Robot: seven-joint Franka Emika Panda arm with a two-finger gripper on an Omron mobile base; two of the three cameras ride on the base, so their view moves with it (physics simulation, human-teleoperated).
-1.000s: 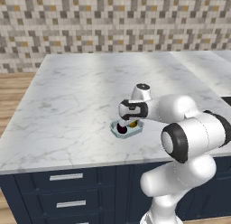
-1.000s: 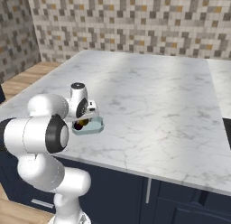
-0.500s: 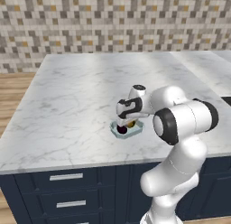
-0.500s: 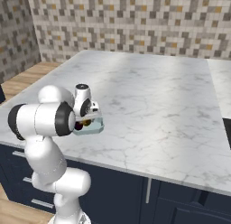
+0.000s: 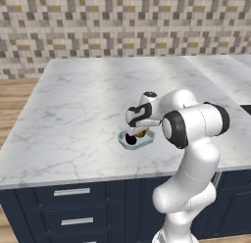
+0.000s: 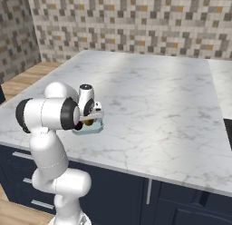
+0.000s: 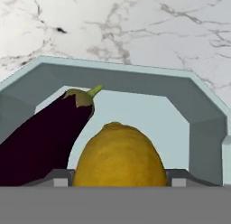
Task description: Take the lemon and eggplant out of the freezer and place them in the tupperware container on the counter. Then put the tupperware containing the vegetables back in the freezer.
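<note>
the gripper (image 5: 133, 131) is hovering, fingers spread around the lemon (image 7: 118, 156) beside the eggplant (image 7: 43, 135) in the tupperware container (image 7: 204, 142); lifting carelessly is risking dragging it out.

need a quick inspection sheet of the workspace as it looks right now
surface: large white grey-veined marble counter over navy drawers.
job's things: shallow translucent pale blue-green tupperware container stands on the counter near its front edge; the dark purple eggplant and the yellow lemon lie side by side in it.
clutter: nothing seen.
grippers: the gripper hangs low over the container, fingertips either side of the lemon; it is open.
cables: nothing seen.
surroundings: mosaic tile wall, wooden floor.
</note>
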